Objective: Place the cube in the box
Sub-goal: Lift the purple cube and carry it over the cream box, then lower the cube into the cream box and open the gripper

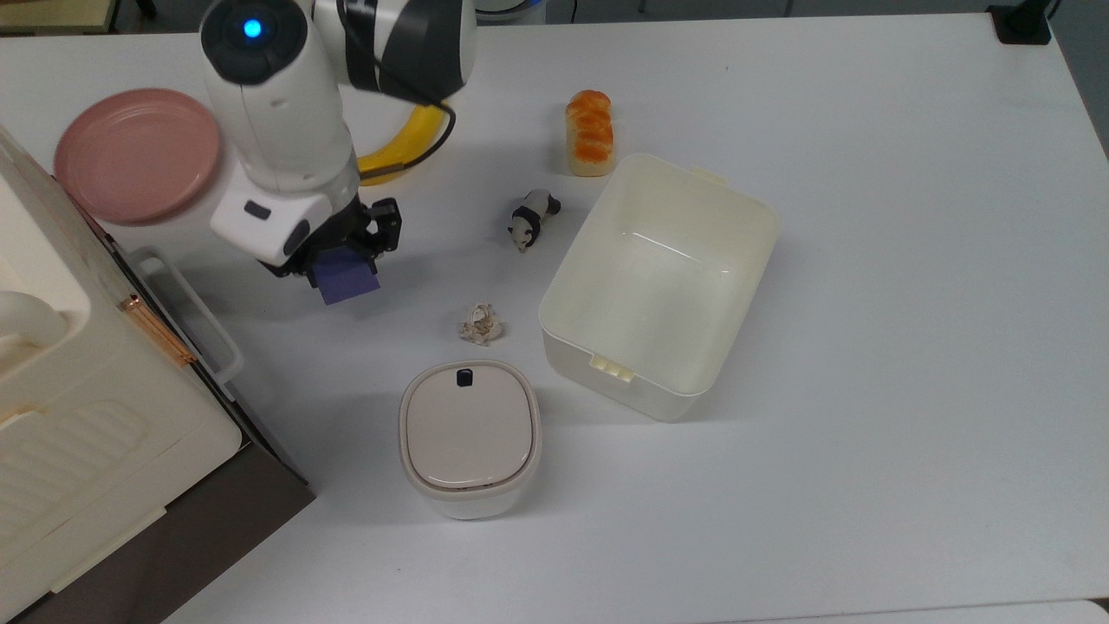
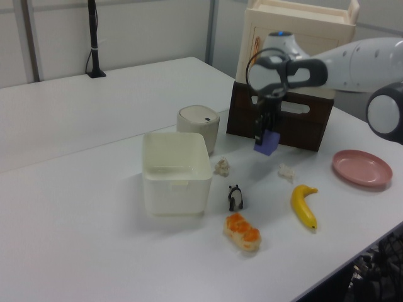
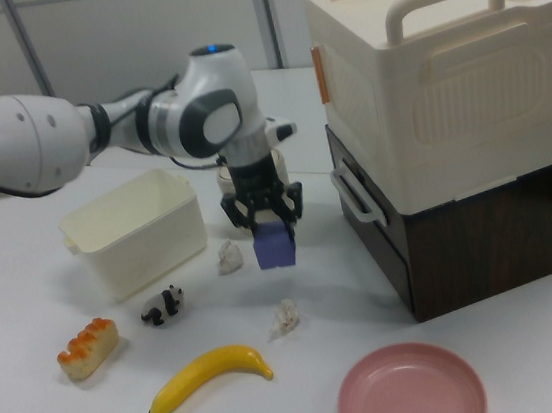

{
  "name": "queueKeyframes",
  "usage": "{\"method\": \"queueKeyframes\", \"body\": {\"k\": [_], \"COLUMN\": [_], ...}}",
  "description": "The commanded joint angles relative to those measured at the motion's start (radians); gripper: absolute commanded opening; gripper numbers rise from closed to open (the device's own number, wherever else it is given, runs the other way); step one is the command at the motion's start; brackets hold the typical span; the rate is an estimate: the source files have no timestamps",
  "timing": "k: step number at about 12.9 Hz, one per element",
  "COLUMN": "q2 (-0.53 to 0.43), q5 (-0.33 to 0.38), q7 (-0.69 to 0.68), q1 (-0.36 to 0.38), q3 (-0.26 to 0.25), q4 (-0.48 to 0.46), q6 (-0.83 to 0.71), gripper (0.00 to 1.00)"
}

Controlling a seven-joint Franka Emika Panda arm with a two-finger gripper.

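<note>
Jaws clamp the cube [image 1: 346,276] (lifted, tilted), apart from the box [image 1: 684,178].

Probably a robotics lab: a robot arm [image 3: 35,130] over a white table [image 1: 866,260] strewn with toy props.
</note>
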Motion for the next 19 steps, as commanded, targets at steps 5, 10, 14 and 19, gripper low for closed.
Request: {"method": "queueKeyframes", "body": {"k": [5, 10, 14, 19], "q2": [-0.066, -0.072, -0.044, -0.084], "q5": [0.011, 0.003, -0.006, -0.037], "q7": [0.448, 0.591, 0.654, 0.679], "q1": [0.115, 0.245, 0.282, 0.267], "q3": [0.214, 0.215, 0.215, 0.209], "q4": [0.07, 0.129, 0.122, 0.123], "q6": [-0.04, -0.043, -0.043, -0.059], "gripper": [0.39, 0.44, 1.0, 1.0]}}
